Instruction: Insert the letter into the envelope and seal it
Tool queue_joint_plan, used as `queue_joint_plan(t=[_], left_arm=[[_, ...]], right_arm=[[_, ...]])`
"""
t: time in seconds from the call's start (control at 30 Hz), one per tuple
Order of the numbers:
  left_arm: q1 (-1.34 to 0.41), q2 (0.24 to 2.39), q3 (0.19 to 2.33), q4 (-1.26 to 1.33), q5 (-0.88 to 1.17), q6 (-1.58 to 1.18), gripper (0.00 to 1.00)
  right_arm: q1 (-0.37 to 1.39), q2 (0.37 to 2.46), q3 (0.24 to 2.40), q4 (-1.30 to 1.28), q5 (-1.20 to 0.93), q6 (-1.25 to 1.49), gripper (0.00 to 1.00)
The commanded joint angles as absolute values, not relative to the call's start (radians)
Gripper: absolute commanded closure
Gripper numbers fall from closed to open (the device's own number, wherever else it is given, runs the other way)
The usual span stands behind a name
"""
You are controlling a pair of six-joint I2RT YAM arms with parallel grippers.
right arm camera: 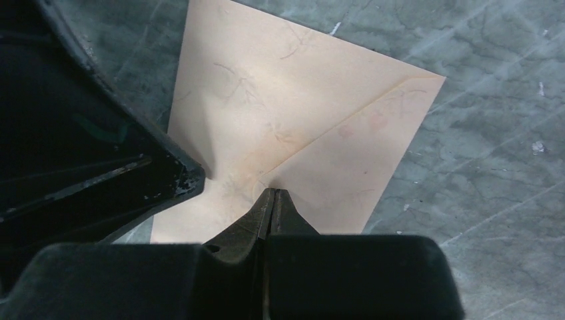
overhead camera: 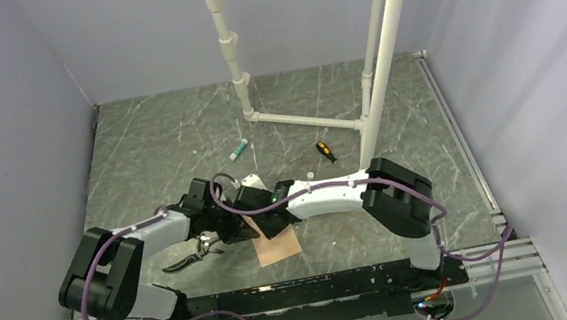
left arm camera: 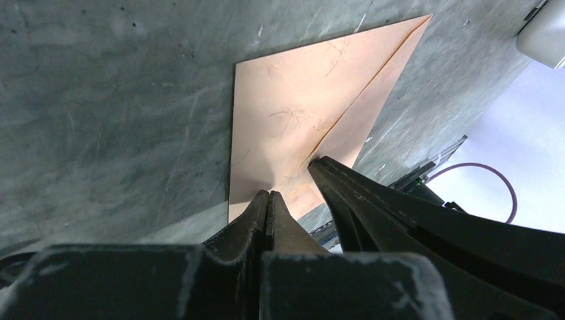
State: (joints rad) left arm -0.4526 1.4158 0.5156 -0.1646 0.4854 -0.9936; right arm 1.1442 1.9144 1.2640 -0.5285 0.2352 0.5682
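Observation:
The pinkish-tan envelope (overhead camera: 279, 246) lies flat on the marble table, just in front of both wrists. Its diagonal seam lines show in the left wrist view (left arm camera: 293, 100) and in the right wrist view (right arm camera: 280, 87). My left gripper (left arm camera: 270, 193) is shut, its tips resting on the paper, which puckers slightly there. My right gripper (right arm camera: 274, 192) is also shut, its tips down on the point where the seams meet. The two grippers stand close side by side over the envelope's far part (overhead camera: 249, 222). The letter is hidden.
Black-handled scissors (overhead camera: 192, 256) lie left of the envelope under the left arm. A green-and-white tube (overhead camera: 238, 149) and a small screwdriver (overhead camera: 326, 152) lie farther back. A white pipe frame (overhead camera: 304, 120) stands at the rear. Grey walls enclose the table.

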Motion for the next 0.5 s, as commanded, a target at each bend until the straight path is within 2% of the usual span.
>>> queue_joint_plan(t=[0.0,0.47], left_arm=[[-0.435,1.431,0.508,-0.094,0.549,-1.003,0.97],[-0.411,1.569,0.55,-0.143,0.573,-0.985,0.98]], right_arm=[[1.159,1.942,1.289,-0.528,0.226,0.554,1.0],[1.184,1.881,1.163,-0.471,0.186,0.462,1.0]])
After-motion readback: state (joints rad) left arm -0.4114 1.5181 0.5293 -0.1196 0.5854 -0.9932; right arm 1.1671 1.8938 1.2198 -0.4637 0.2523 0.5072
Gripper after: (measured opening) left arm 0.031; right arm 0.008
